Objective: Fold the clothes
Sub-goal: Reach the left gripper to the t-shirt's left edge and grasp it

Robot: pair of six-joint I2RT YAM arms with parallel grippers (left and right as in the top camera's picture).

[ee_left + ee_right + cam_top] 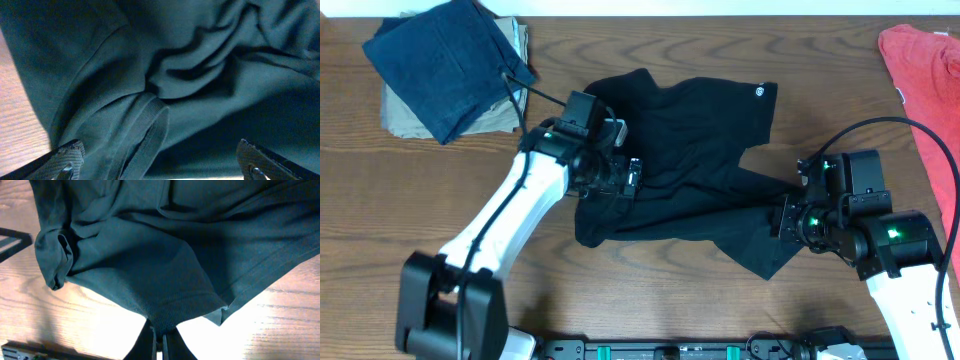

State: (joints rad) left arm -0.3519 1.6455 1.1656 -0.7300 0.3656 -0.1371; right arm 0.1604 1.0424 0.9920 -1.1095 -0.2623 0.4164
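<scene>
Left arm (525,205): white shells, black joints, black base, green LED behind left end effector (631,176), thin black cable (513,88) off wrist. Right arm (910,290) same build, green LEDs behind right end effector (782,222), thick black cable (910,122). Fingers (67,156) grey, ridged.

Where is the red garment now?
In the overhead view, the red garment lies on the table at the far right, partly cut off by the frame, apart from the black T-shirt and beyond the right claw.
</scene>
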